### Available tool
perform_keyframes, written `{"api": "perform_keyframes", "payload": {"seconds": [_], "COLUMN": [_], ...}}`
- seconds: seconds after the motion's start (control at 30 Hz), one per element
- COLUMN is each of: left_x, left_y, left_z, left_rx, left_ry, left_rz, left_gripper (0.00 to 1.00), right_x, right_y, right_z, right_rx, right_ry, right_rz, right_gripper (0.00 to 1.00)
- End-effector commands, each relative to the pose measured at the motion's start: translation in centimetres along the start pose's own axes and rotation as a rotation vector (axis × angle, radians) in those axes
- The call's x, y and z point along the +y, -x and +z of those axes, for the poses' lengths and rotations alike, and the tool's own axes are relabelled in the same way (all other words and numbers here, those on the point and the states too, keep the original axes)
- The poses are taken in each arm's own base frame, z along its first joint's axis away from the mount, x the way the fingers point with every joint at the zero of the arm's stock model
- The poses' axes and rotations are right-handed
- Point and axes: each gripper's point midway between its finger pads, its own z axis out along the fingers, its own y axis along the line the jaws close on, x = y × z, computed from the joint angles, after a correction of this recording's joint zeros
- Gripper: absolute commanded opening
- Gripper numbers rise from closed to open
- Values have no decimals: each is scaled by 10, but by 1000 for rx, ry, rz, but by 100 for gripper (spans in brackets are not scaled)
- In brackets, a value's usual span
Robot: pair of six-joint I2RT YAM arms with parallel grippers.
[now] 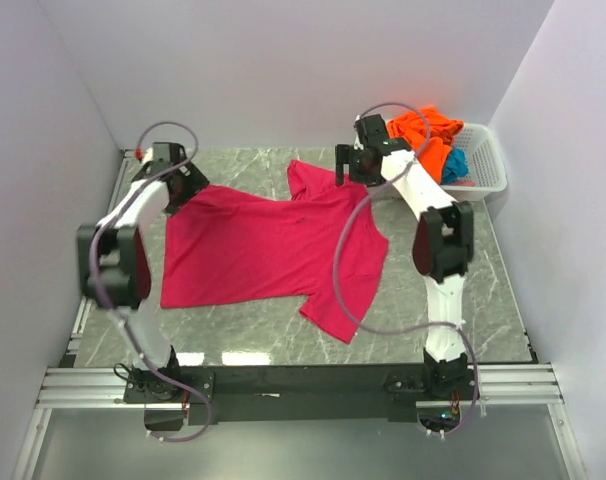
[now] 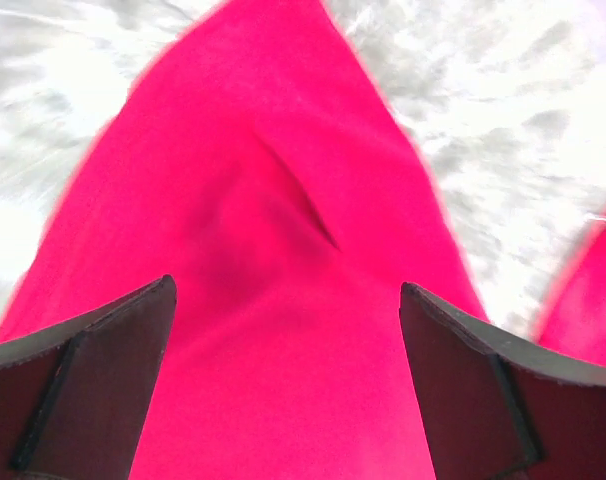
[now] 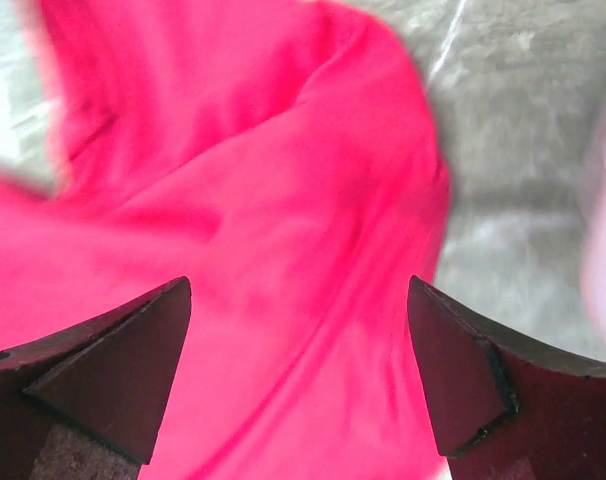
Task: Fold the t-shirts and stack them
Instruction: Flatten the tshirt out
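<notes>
The magenta-pink t-shirt (image 1: 268, 245) lies spread on the marble table, one sleeve pointing to the back, the other to the front right. My left gripper (image 1: 183, 190) is open over the shirt's back left corner (image 2: 273, 250), with nothing between its fingers. My right gripper (image 1: 351, 165) is open above the back sleeve (image 3: 283, 200) and holds nothing. The orange t-shirt (image 1: 420, 130) and the teal-blue t-shirt (image 1: 454, 165) lie bunched in the white basket (image 1: 488, 165) at the back right.
White walls close in the table on the left, back and right. The basket stands in the back right corner beside the right arm's elbow (image 1: 445, 238). Grey marble tabletop (image 1: 253, 335) shows in front of the shirt.
</notes>
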Motion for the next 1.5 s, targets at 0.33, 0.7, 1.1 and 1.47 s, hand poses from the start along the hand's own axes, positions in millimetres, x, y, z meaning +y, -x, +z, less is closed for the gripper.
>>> {"api": "perform_keyframes", "payload": {"seconds": [0.33, 0.7, 1.1, 1.47], "left_x": [165, 225, 233, 218], "left_y": [-95, -129, -136, -126], "left_z": [-135, -125, -92, -96], "left_rx": [-142, -186, -69, -78], "left_ry": [258, 365, 436, 344], "left_rz": [-379, -433, -412, -385], "left_gripper": [99, 96, 45, 1], "right_x": [62, 48, 26, 35], "right_y": [-43, -112, -161, -263], "right_z": [-145, -152, -147, -156], "right_rx": [-334, -279, -196, 17], "right_ry": [190, 208, 142, 119], "right_rz": [132, 150, 167, -17], "right_gripper": [98, 98, 98, 95]}}
